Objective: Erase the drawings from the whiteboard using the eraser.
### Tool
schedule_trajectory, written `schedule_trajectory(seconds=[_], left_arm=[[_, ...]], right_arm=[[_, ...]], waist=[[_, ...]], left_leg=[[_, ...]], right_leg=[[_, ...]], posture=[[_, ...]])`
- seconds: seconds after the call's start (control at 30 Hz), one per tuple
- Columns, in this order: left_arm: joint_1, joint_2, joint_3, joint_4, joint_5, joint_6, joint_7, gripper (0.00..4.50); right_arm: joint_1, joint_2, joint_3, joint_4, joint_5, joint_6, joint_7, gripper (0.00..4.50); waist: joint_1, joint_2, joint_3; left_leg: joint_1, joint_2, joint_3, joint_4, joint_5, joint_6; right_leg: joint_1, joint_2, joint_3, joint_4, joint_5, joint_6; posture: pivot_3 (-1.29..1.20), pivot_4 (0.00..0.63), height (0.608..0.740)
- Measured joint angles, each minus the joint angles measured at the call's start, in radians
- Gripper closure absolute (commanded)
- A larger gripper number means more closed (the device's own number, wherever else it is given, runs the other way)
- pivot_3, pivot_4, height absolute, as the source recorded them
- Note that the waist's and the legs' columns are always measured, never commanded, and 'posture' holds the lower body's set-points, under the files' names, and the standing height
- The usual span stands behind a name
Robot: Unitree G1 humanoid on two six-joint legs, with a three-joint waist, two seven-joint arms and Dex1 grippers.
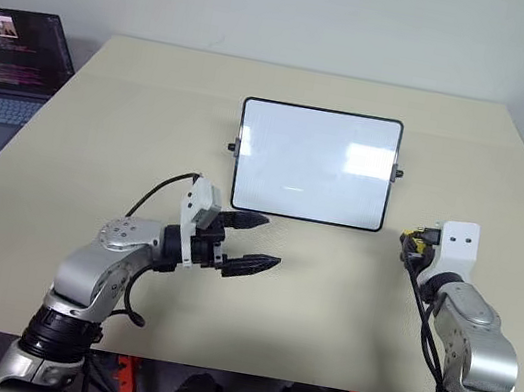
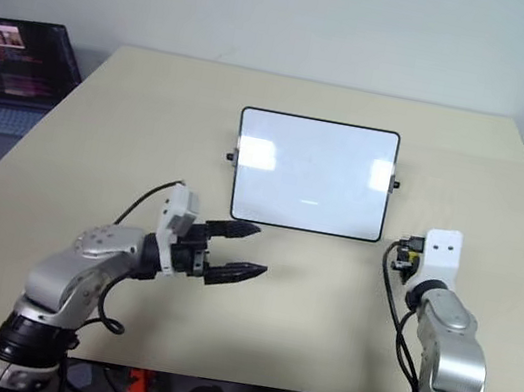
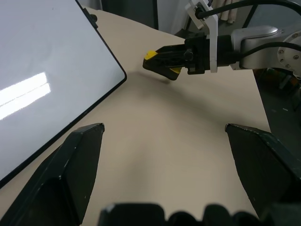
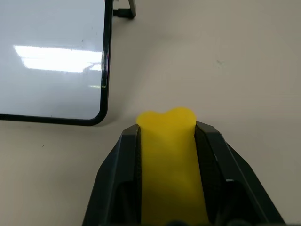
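Note:
The whiteboard [image 1: 313, 165] stands at the middle of the table, black-framed with small side knobs. Its face looks plain white with patches of glare, and the drawings are not to be seen on it. The yellow eraser [image 4: 168, 155] is squeezed between the black fingers of my right gripper [image 1: 412, 245], which is shut on it just right of the board's near right corner and a little above the table. My left gripper [image 1: 271, 242] stands open and empty in front of the board's near left corner, pointing right toward the other gripper [image 3: 164, 61].
The beige table [image 1: 325, 299] stretches around the board, with its front edge close to my arms. An open laptop [image 1: 5, 70] sits beyond the table's left edge. A pale wall runs behind the table.

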Motion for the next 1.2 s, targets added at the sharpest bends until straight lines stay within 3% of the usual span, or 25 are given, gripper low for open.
schedule_trajectory(seconds=[0.47, 1.2], left_arm=[[0.011, 0.004, 0.0, -0.005, 0.001, 0.008, 0.026, 0.0], [0.042, 0.013, 0.009, -0.019, 0.0, 0.013, 0.044, 0.0]], right_arm=[[-0.077, -0.011, 0.038, 0.161, 0.01, -0.07, 0.002, 3.23], [-0.106, -0.084, 0.032, 0.25, 0.039, -0.114, 0.029, 3.23]], waist=[[-0.001, 0.0, 0.0], [0.0, 0.0, 0.0]], left_leg=[[0.0, 0.0, 0.0, 0.0, 0.0, 0.0], [0.0, 0.0, 0.0, 0.0, 0.0, 0.0]], right_leg=[[0.0, 0.0, 0.0, 0.0, 0.0, 0.0], [0.0, 0.0, 0.0, 0.0, 0.0, 0.0]], posture=[[0.0, 0.15, 0.74], [0.0, 0.15, 0.74]])
